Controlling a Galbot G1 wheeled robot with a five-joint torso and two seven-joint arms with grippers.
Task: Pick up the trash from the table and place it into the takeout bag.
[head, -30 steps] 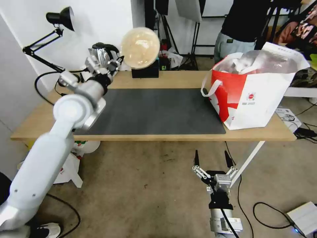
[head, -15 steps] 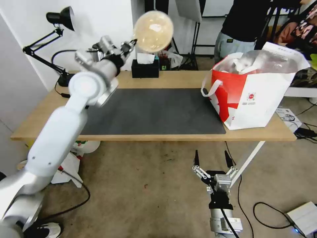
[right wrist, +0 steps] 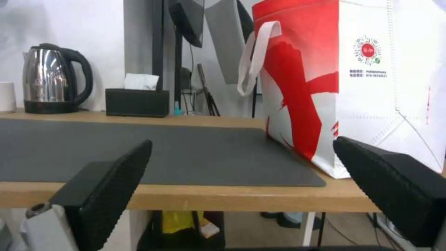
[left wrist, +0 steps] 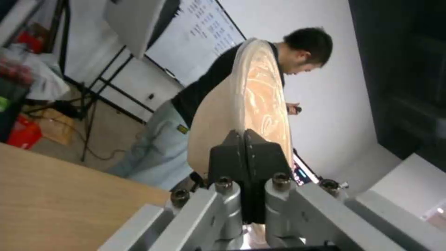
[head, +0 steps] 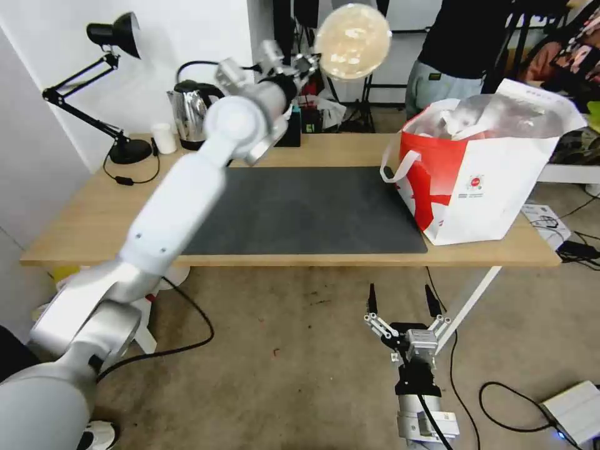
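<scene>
**Tan bowl swinging toward the bag, high over the table**

Table (head: 81, 212): long light-wood top, dark grey mat (head: 300, 209) across the middle, no trash left lying on the mat.

Takeout bag (head: 494, 187): stands at 3 o'clock on the table, mouth open upward, foil lining showing, red panel facing the mat; its corner sits on the mat's edge.

Left arm: reaches diagonally from 7 o'clock up to 12. Compared with a second ago it has swept rightward. The bowl was then over the black tissue box; now it hangs past it, roughly halfway to the bag.

Tan film-covered bowl (head: 353, 32): lifted well clear of the table, tipped on edge, film face toward me. Still left of the bag mouth, not above it yet.

Left gripper (left wrist: 245, 139): fingers pinched tight on the bowl's rim, no visible gap in the wrist view.

Right gripper (head: 400, 300): parked low at 5 o'clock, below table edge, jaws spread wide, holding nothing.

Kettle (head: 187, 112) and small white cup (head: 165, 137) at 11 o'clock, uncovered now the arm has passed.

Judgement: transport step underway; bowl needs more rightward travel, then release over the opening. A thin rim pinch on a tilted bowl could slip.
</scene>
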